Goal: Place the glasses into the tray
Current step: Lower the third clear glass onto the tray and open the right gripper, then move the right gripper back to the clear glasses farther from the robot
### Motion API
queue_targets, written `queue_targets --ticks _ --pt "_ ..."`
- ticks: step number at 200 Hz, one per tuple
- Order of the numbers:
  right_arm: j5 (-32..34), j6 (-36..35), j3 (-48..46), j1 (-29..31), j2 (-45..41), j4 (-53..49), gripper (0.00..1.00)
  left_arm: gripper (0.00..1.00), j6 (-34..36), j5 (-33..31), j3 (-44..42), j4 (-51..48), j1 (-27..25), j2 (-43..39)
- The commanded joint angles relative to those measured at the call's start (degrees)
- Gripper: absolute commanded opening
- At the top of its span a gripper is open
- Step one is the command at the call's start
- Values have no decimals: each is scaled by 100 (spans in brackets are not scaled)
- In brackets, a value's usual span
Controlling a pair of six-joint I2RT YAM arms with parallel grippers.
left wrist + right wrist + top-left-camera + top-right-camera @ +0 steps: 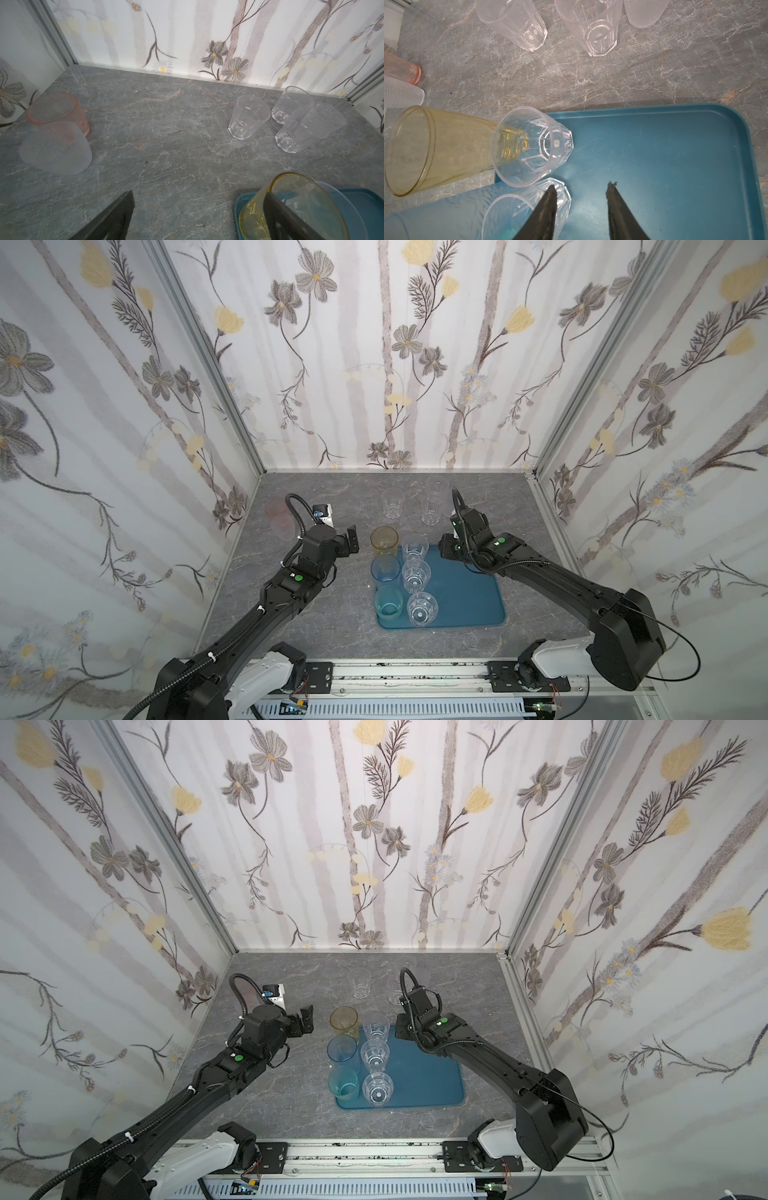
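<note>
grey marbled table (pixel 316 614), floral wallpaper walls with yellow and grey flowers (pixel 374 364), aluminium corner posts (pixel 209 360), metal rail along the near edge (pixel 415 674)

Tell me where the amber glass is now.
In both top views the amber glass stands at the far left corner of the tray, beside a clear faceted glass and behind the light blue glass.

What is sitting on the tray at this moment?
Six upright glasses along the left of the tray: amber glass, light blue glass, teal glass, beside far clear glass, middle clear glass, near clear glass. Whether the amber one's base clears the rim is covered.
</note>
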Motion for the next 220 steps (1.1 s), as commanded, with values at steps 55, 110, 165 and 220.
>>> queue_targets --ticks 55,110,165,220 --pt "-135 -12 -185 -62 250 711 42 92 -243 949 1029 -1158 1198 740" --pt "-475 -154 -337 -554 294 1048 42 91 -484 1516 1474 -1167 1141 1389" --pt "-781 -268 574 -1171 1244 1256 44 94 -675 972 796 -958 433 1294" --pt "-844 98 1926 -1459 2355 1132 46 95 -877 844 179 -817 345 726"
